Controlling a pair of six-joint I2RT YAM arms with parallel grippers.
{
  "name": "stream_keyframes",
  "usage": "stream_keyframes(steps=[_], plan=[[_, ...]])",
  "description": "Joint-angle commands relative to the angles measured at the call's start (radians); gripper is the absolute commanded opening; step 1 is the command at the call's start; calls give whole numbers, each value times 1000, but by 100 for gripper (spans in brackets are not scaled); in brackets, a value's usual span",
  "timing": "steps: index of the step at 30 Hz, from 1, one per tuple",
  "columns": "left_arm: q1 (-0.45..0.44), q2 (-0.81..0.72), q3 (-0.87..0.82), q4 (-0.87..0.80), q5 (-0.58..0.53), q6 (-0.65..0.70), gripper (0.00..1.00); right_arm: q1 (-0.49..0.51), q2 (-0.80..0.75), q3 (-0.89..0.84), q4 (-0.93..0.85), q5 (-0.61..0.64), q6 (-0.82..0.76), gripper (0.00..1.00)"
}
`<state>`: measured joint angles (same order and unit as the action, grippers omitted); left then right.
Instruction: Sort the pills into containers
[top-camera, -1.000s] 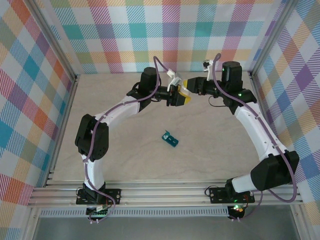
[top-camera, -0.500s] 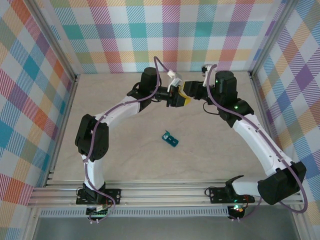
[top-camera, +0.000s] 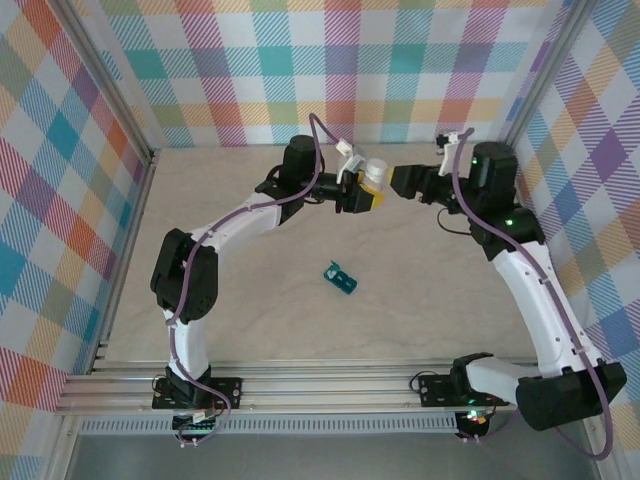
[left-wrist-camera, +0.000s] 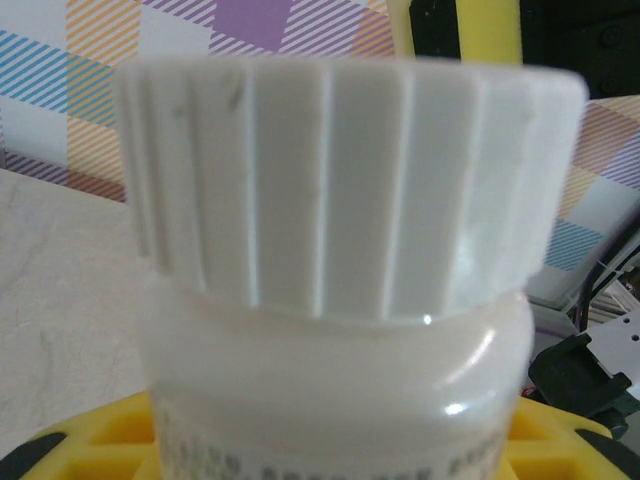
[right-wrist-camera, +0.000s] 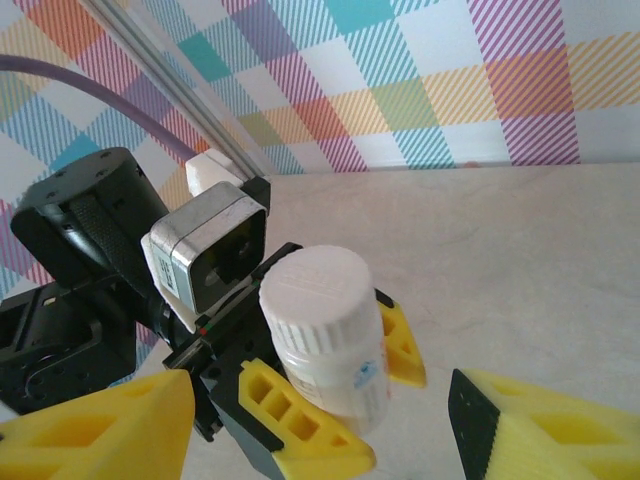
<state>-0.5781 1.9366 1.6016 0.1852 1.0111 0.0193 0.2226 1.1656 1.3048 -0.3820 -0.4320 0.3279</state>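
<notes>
The teal pill box (top-camera: 340, 278) lies on the bench (top-camera: 250, 320), well apart from both pincers. In the top view it sits toward the arm bases from the left pincer (top-camera: 371, 192) & a bit to its left, skewed to the bench edges; lid state too small to tell. The left pincer is clamped on a small white bottle (top-camera: 373, 173), held upright off the bench, its yellow fingers (right-wrist-camera: 310, 445) gripping the body low down w/ the cap standing above them. The right pincer (top-camera: 398, 182) is just beside the bottle on the far side from the left pincer, not touching it. Its own yellow fingers (right-wrist-camera: 100, 430) are spread wide w/ nothing held. Label: a line of dark print in the left wrist view, too blurred to read; a small blue mark in the right wrist view, no legible brand. The bottle is a glossy white plastic cylinder w/ a matte, vertically ribbed, flat-topped cap. The left pincer's fingers are yellow plastic w/ lattice cut-outs. The bench is pale & stone-mottled.
</notes>
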Motion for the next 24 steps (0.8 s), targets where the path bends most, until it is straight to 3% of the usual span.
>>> stream_keyframes(steps=[1,9,24], plan=[[0,-1,35,13,29,11,0,-13,32,2,47,-138,-26,69],[-2,7,50,-4,53,17,0,-12,144,89,66,-224,-19,70],[-11,19,69,-30,61,31,0,11,232,129,93,-270,6,67]])
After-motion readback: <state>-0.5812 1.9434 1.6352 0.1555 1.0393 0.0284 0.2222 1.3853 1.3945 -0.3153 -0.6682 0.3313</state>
